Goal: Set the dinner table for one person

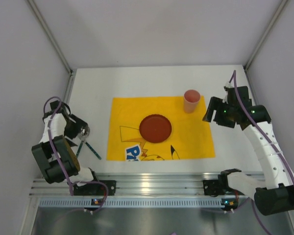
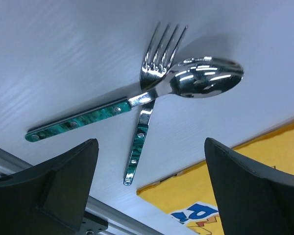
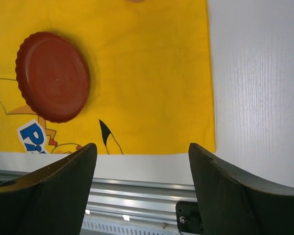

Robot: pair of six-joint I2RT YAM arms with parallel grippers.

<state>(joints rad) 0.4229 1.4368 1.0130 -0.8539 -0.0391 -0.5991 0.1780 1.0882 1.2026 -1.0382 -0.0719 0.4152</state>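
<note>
Worktop (image 1: 90, 88) carries crossed fork (image 2: 142, 122) and spoon (image 2: 206, 78) just left of the yellow cloth (image 1: 186, 134), right under the left jaws, which gape empty; the right jaws, also open and empty, hang far off

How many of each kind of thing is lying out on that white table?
Red plate: 1
Pink cup: 1
Fork: 1
Spoon: 1
Yellow cloth: 1
Total: 5

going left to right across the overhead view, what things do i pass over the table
fork and spoon → red plate → pink cup → right gripper
</note>
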